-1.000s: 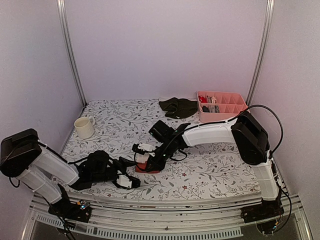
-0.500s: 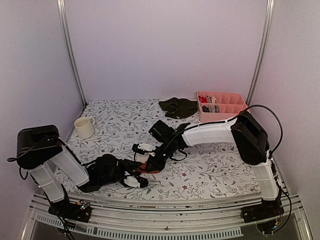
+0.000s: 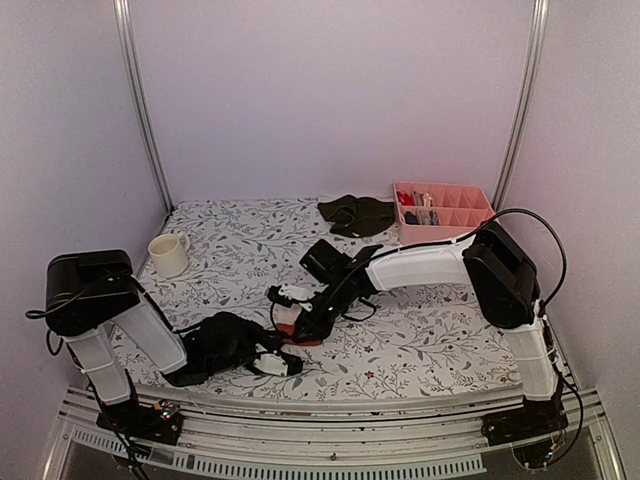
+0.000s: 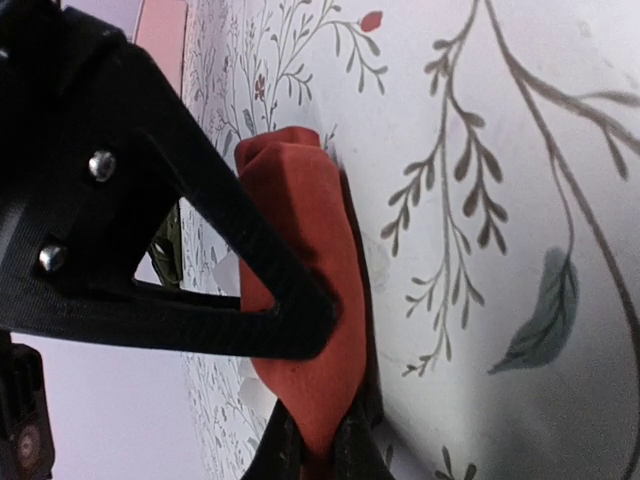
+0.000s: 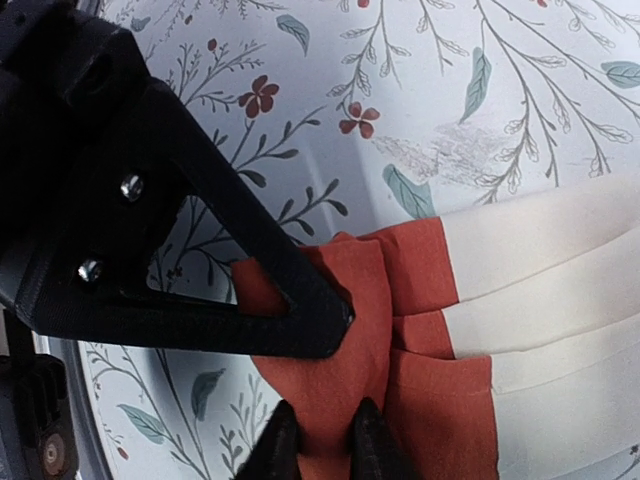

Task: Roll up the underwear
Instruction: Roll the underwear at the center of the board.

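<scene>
The rust-red underwear (image 3: 303, 336) lies folded on the floral tablecloth near the front centre. In the right wrist view the rust-red underwear (image 5: 420, 330) shows stacked folds with whitish bands (image 5: 545, 300). My right gripper (image 3: 292, 312) reaches in from the far side, and its jaws (image 5: 330, 375) pinch a red fold. My left gripper (image 3: 285, 362) comes from the near left. Its jaws (image 4: 315, 390) are shut on the near edge of the red cloth (image 4: 320, 230). A dark olive underwear (image 3: 356, 214) lies crumpled at the back.
A pink divided tray (image 3: 470, 215) with small items stands at the back right. At the left stands a cream mug (image 3: 168, 254). A metal rail runs along the table's near edge, just in front of my left gripper.
My left arm swung right to the red underwear and its jaws went from open to shut on the cloth's near edge. The right gripper stayed in place on the cloth.
</scene>
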{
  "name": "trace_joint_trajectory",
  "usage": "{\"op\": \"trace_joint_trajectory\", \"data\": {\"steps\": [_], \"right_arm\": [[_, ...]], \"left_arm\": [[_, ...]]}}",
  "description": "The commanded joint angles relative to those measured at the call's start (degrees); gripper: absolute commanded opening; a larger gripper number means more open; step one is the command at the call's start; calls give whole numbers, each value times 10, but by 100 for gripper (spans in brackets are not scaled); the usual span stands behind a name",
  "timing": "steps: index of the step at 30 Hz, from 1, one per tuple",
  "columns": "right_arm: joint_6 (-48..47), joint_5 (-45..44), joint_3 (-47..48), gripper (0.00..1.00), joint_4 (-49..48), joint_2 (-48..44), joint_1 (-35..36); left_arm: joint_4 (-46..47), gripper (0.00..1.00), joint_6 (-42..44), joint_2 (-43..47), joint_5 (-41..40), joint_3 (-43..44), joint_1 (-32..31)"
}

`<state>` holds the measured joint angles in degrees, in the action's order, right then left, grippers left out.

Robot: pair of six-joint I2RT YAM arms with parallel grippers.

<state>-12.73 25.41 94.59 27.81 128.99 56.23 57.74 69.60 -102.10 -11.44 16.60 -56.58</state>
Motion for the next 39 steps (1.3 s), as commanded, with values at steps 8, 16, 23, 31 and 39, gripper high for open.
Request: {"op": "trace_joint_trajectory", "data": {"steps": [8, 16, 23, 31, 39], "right_arm": [[12, -137, -131, 75, -43, -134, -3], [11, -295, -240, 89, -136, -312, -3], [22, -394, -299, 93, -156, -439, -3], [101, -487, -347, 93, -119, -551, 18], [26, -503, -470, 99, -249, -638, 101]], "left_arm": [[-383, 0, -95, 35, 95, 116, 24], [-508, 0, -129, 7, 132, 199, 38], [-524, 0, -167, -33, 132, 269, 16], [-521, 0, -243, -72, 213, 300, -13], [-597, 0, -300, -88, 315, 338, 22]]}}
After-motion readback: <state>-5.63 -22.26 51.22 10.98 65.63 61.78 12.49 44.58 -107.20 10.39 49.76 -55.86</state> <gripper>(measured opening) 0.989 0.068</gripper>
